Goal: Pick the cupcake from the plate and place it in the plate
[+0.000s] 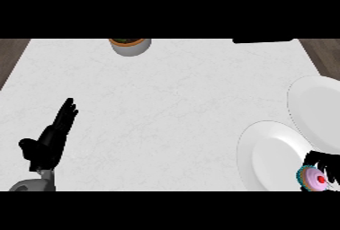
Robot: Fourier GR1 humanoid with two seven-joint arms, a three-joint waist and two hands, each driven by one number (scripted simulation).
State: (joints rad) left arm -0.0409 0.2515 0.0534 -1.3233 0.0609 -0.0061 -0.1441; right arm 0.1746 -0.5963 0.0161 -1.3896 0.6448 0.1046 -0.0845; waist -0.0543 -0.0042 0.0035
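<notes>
Head view: your right robot hand curls over the cupcake at the near plate rim. Lift it straight, then carry it to the far plate. The left robot hand rests released on the bench.

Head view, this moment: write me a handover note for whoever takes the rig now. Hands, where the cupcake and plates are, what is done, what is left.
Left hand: open, fingers straight, resting at the lower left of the white marbled counter, holding nothing.
Right hand: at the lower right edge, fingers curled round the pink-frosted cupcake with a red dot and teal wrapper.
Cupcake: in that hand's grasp, over the lower right rim of the nearer round white plate; whether it is lifted cannot be told.
Farther round white plate: nothing on it.
Done: grasp. Left: carry the cupcake to the farther plate and release.
</notes>
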